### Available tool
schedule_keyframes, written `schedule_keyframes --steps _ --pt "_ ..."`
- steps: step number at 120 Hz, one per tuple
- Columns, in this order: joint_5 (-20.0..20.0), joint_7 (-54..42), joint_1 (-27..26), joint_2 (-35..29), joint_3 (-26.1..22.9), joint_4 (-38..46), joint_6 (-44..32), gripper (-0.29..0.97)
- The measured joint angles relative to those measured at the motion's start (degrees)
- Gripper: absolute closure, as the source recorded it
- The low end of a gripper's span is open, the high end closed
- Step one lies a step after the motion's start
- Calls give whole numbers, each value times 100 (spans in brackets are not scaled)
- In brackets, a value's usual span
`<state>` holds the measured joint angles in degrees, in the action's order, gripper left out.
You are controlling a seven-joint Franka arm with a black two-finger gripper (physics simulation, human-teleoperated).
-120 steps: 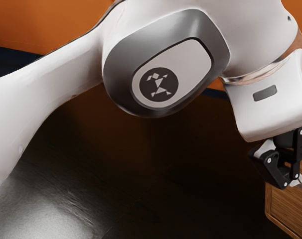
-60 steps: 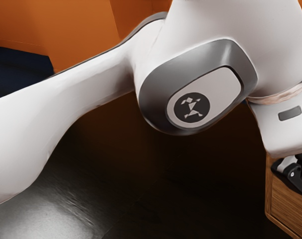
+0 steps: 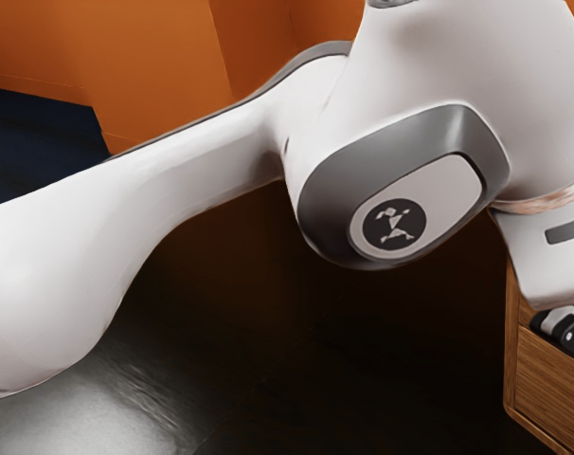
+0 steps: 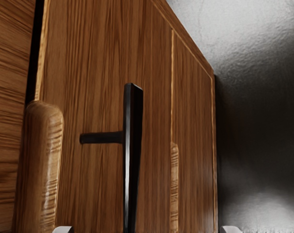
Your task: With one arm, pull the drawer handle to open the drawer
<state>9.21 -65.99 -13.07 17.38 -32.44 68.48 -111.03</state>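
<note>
Wrist view | gripper (image 4: 146,229) spread either side of black handle (image 4: 132,160), not touching | on wooden drawer (image 4: 98,73) front

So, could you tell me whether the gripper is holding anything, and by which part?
Nothing is held: the gripper is open, with the dark drawer handle between its fingertips, touching neither.

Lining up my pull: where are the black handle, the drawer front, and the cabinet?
black handle (image 4: 132,160), wrist view, middle of its bar.
drawer front (image 4: 96,73), wrist view, bare wood above handle.
cabinet (image 3: 545,384), exterior view, its wooden face.
</note>
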Motion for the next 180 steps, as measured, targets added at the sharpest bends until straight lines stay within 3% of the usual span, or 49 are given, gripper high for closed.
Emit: schedule_keyframes --steps 180 --pt "119 89 -44 -85 4 274 -29 60"
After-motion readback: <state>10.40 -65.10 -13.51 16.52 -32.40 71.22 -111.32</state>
